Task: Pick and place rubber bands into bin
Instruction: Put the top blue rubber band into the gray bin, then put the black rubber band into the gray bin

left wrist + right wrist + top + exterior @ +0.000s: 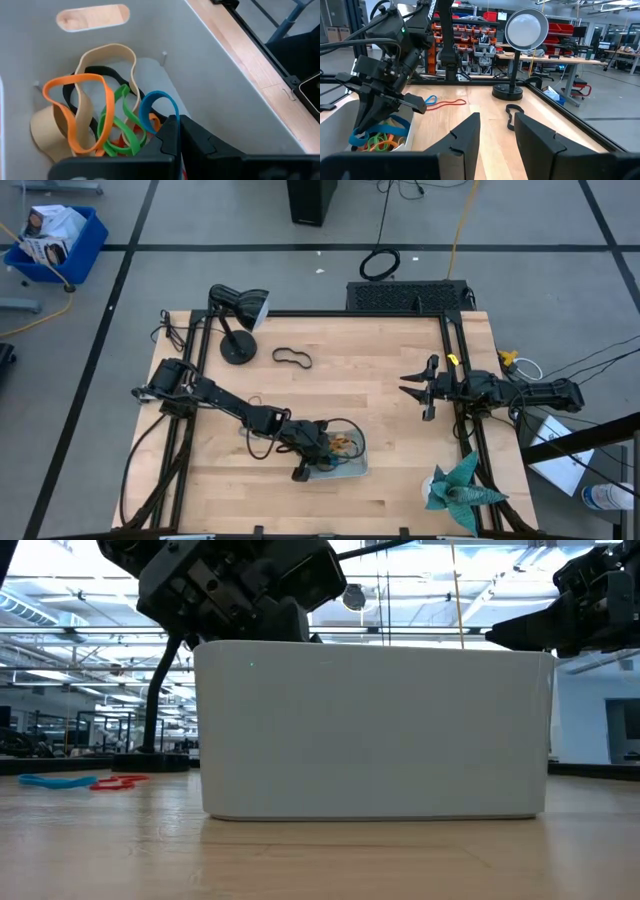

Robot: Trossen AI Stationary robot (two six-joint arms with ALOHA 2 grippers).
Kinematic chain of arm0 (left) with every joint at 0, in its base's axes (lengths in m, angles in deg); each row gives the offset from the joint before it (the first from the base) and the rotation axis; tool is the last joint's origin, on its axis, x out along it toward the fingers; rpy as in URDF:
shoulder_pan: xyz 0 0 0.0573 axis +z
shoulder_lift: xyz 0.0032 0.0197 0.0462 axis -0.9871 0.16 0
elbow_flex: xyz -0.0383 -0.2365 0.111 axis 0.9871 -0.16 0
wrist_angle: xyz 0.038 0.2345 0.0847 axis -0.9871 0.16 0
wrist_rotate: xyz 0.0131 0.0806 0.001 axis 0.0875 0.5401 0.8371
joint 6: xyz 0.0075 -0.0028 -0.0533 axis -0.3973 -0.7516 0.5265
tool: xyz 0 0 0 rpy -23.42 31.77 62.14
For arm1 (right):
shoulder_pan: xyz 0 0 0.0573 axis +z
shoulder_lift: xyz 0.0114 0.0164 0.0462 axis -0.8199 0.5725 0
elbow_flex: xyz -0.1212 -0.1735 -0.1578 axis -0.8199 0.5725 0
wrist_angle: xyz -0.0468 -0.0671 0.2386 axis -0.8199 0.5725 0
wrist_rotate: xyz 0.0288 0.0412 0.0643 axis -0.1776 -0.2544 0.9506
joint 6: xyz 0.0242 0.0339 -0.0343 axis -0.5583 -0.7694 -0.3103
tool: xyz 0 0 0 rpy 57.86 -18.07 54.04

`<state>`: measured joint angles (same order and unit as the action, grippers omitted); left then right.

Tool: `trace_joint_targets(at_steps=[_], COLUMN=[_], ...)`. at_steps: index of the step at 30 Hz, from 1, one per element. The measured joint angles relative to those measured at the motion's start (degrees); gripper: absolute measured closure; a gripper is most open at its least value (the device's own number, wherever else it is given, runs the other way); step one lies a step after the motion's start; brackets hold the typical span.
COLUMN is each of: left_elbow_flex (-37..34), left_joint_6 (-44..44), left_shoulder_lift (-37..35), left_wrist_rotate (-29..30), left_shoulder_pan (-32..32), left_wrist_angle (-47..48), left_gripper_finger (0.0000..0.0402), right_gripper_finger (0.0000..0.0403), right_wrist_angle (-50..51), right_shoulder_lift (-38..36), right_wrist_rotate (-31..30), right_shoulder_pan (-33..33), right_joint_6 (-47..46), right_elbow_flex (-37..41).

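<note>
Hovering left tool point(318, 462) over bin point(357, 465), rubber bands point(107, 115) beneath.

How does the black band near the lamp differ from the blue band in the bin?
The black rubber band lies flat on the bare table, near the lamp; the blue rubber band is held up in the bin, above other bands. The black one is alone and untouched; the blue one is pinched in the left gripper. Both are thin elastic loops.

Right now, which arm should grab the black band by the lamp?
Probably right: its pincer is open, unloaded, with bare table between it and the black band. The left pincer is down in the bin.
</note>
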<state>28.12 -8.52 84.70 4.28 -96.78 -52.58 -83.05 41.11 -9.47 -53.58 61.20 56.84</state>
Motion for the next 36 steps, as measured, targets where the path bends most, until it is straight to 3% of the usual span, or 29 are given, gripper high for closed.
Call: trace_joint_targets(at_steps=[6,27,36], left_elbow_flex=[0.00,0.00,0.00], left_joint_6=[0.52,0.52,0.68], left_shoulder_lift=[0.00,0.00,-0.02], left_wrist_rotate=[2.02,2.84,2.96], left_shoulder_pan=[0.04,0.04,0.04], left_wrist_angle=[-0.02,-0.02,-0.02], left_gripper_finger=[0.0384,0.0192,0.0172], right_gripper_finger=[0.0287,0.0286,0.0287], right_wrist_angle=[0.00,0.00,0.00], right_shoulder_lift=[0.00,0.00,0.00], right_wrist_rotate=[0.00,0.00,0.00], right_shoulder_pan=[-0.02,0.00,-0.02], right_joint_6=[0.00,0.00,0.00], right_elbow_flex=[0.01,0.02,0.00])
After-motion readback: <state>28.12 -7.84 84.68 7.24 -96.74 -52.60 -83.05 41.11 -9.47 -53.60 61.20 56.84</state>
